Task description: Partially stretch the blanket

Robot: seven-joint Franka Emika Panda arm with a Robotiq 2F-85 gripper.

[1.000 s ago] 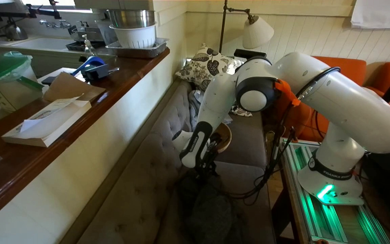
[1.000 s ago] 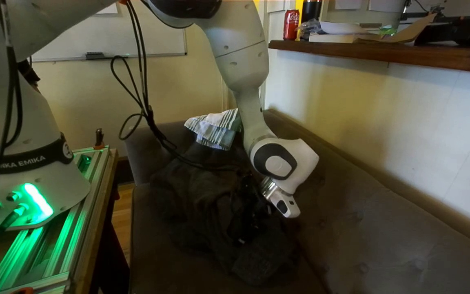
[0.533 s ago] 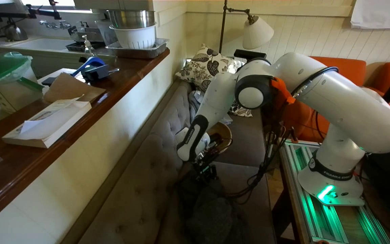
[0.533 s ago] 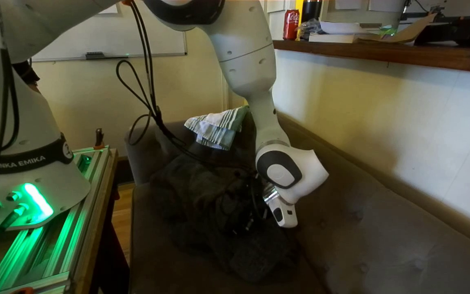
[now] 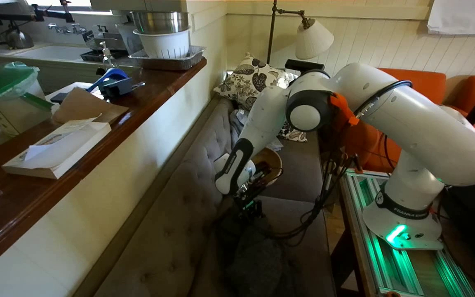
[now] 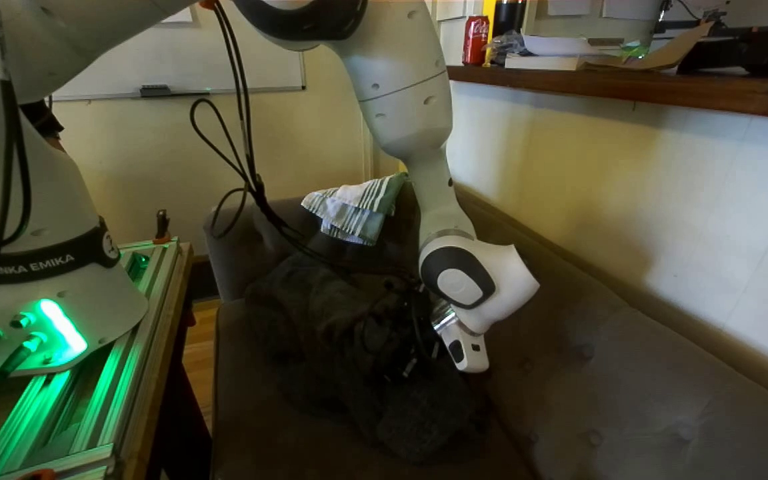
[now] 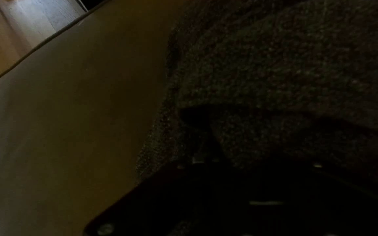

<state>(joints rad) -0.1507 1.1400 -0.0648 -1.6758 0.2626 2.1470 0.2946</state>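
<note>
Wrist view shows the wrinkled dark blanket (image 7: 284, 72) in the upper right of the frame, lying on the sofa (image 7: 61, 131). In an exterior view, the gripper (image 5: 252, 211) is at lower centre, right at the blanket; too dark, so I cannot tell if its fingers are apart or clamped.

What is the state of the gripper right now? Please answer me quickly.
Gripper: cannot be told; it is down at the blanket, but too dark in all views to show whether it is open, closed or holding any of the fabric.
</note>
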